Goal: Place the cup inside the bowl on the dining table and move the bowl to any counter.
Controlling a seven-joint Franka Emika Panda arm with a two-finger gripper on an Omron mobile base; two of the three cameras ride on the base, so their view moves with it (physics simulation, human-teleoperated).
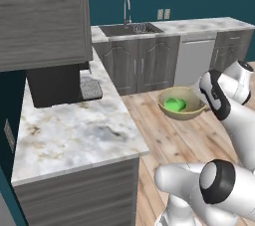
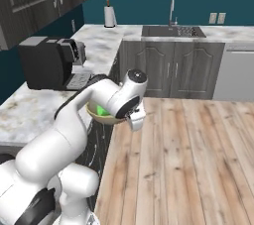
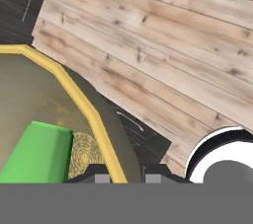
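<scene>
The tan bowl (image 1: pixel 191 112) hangs in the air above the wooden floor, just off the end of the marble counter (image 1: pixel 74 130). The green cup (image 1: pixel 175 104) lies on its side inside it. My gripper (image 1: pixel 202 102) is shut on the bowl's right rim. In the hand view the yellow-edged bowl rim (image 3: pixel 74 90) runs down between my fingertips (image 3: pixel 101 177), with the cup (image 3: pixel 37 151) at the lower left. From the right base view the bowl (image 2: pixel 110 119) and cup (image 2: pixel 102 110) peek out under my forearm, beside the counter (image 2: pixel 30 105). The dining table is out of view.
A black coffee machine (image 1: pixel 52 85) stands on the near counter under an upper cabinet (image 1: pixel 42 16). Along the teal wall sit a sink (image 1: pixel 130 29), a dishwasher (image 1: pixel 194 60) and a paper towel roll (image 2: pixel 109 17). Wooden floor (image 2: pixel 188 159) lies open to the right.
</scene>
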